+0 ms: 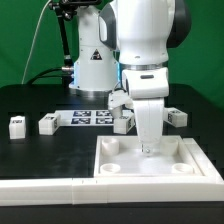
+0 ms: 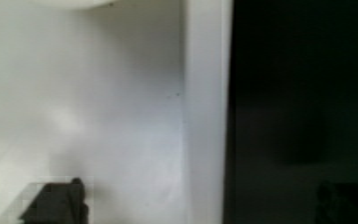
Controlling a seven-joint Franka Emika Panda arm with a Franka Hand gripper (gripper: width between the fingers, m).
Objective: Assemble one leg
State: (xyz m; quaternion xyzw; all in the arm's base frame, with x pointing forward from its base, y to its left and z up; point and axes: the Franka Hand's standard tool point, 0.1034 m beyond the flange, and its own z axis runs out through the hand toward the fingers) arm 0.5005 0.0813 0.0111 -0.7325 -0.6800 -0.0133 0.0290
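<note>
In the exterior view you see your gripper [image 1: 150, 148] pointing straight down over the panel [image 1: 150, 172], its tips low astride the raised rim at the panel's far edge. From this side you cannot judge the gap between the fingers. One leg [image 1: 123, 124] sits on the black table [image 1: 40, 150] just beside the panel's far corner, at the exterior view's left of the hand. A second leg [image 1: 176, 116] lies behind the panel at the exterior view's right. Two more legs [image 1: 47, 124] [image 1: 16, 126] rest well apart from the panel towards the exterior view's left. The marker board [image 1: 90, 118] lies between those and the first leg. A long white rail [image 1: 45, 186] runs along the front of the table. In the wrist view your gripper [image 2: 197, 203] shows two dark fingertips [image 2: 51, 203] spread wide, with nothing clamped between them. Under them lie the panel's white surface [image 2: 87, 100], its raised edge, and the dark table [image 2: 300, 100] past that edge.
</note>
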